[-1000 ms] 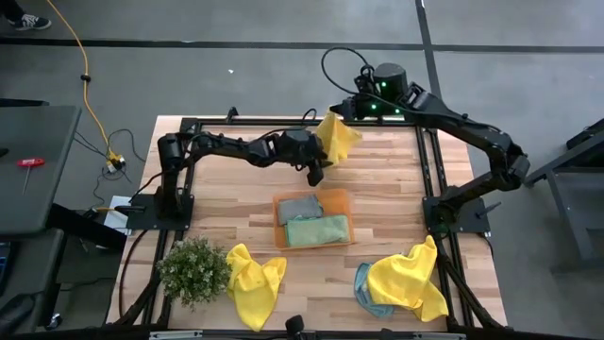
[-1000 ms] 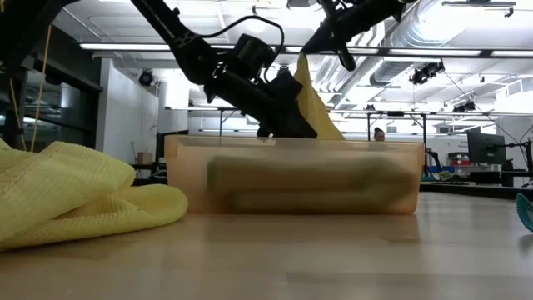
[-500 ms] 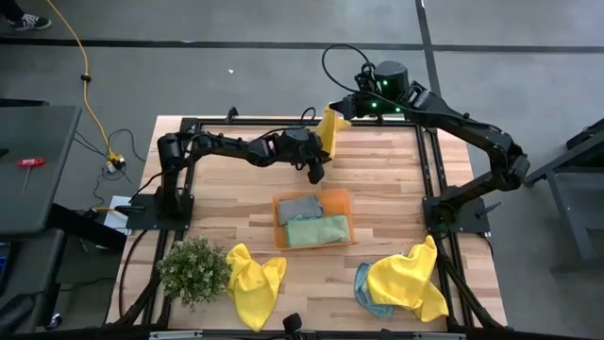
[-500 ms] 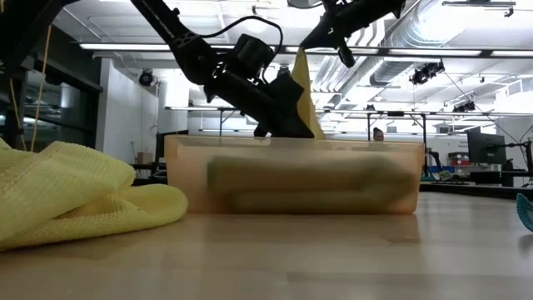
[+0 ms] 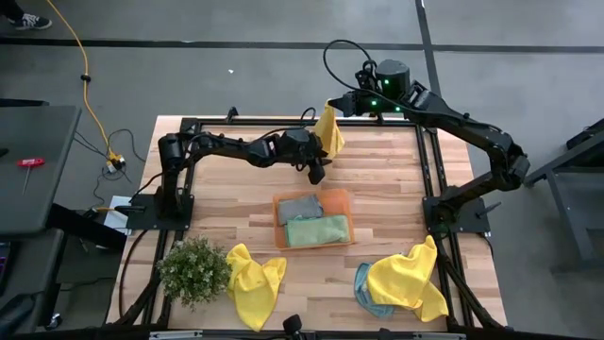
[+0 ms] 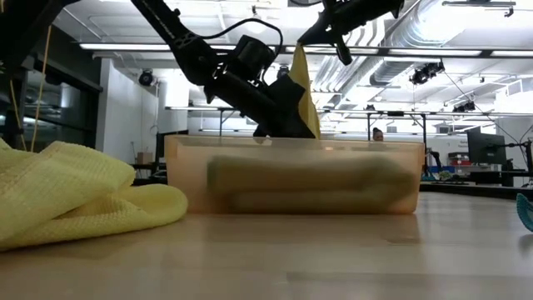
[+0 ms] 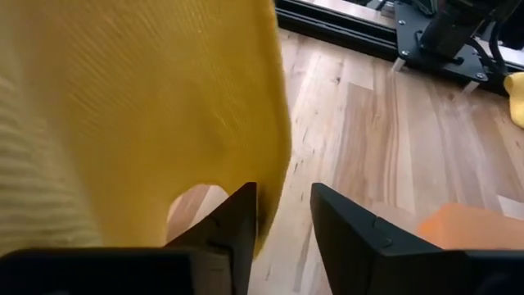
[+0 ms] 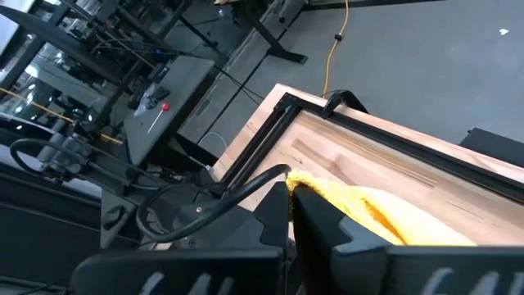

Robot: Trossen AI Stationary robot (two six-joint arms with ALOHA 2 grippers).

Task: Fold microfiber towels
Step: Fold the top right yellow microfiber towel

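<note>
Ribbed, fuzzy yellow cloth towel [image 7: 123,106]; matt planked wood table [image 5: 396,179]; translucent orange plastic tray [image 6: 291,175]; matt black gripper fingers [image 7: 237,217].

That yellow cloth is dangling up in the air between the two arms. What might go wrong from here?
The right gripper pinches only the top corner of the yellow towel; it may slip and drop in a heap. The left gripper has its fingers apart at the towel's hanging edge; closing now may miss it or catch a bunch. The orange tray sits just below, so a dropped towel could land on it.
</note>
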